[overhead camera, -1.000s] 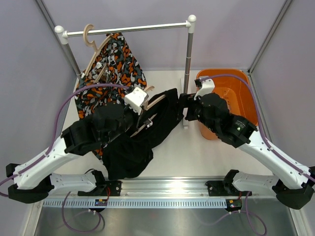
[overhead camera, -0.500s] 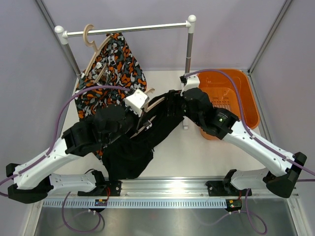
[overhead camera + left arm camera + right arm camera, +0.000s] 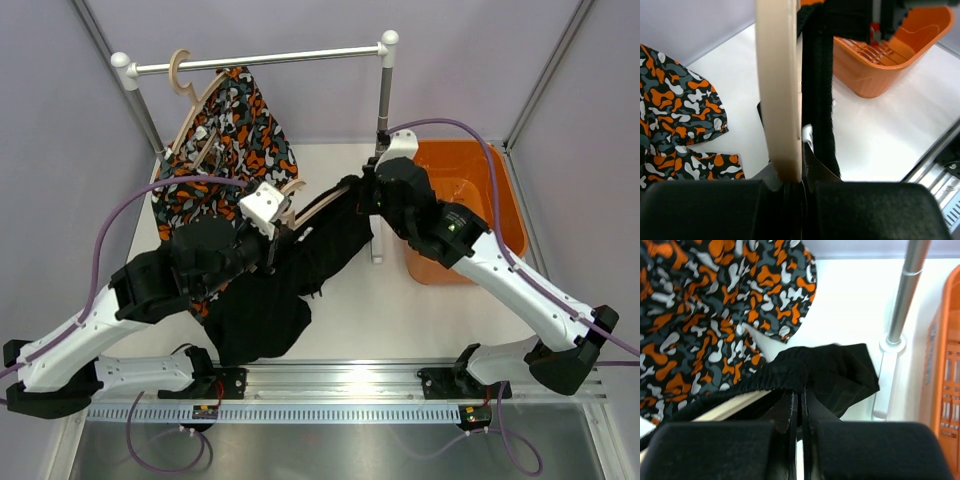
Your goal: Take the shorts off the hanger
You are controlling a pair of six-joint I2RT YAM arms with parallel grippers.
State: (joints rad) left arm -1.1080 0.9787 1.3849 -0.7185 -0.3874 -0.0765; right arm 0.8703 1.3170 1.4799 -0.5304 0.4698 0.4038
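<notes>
The black shorts (image 3: 285, 285) hang over a pale wooden hanger (image 3: 777, 90) held well above the table. My left gripper (image 3: 792, 177) is shut on that hanger's bar, with the black waistband (image 3: 817, 90) running alongside it. My right gripper (image 3: 801, 392) is shut on the black shorts' gathered waistband (image 3: 790, 372) at the hanger's right end (image 3: 345, 195). The patterned shorts (image 3: 235, 135), orange, black, grey and white, hang on a second wooden hanger (image 3: 183, 80) hooked over the rail.
A clothes rail (image 3: 260, 58) spans the back on two posts; its right post (image 3: 381, 100) stands just behind my right gripper. An orange basket (image 3: 500, 215) sits to the right. Grey walls close in on both sides.
My right gripper moved slightly back toward the rail beside the black shorts' waistband and shut on it. My left arm shifted slightly left, still holding the hanger.
</notes>
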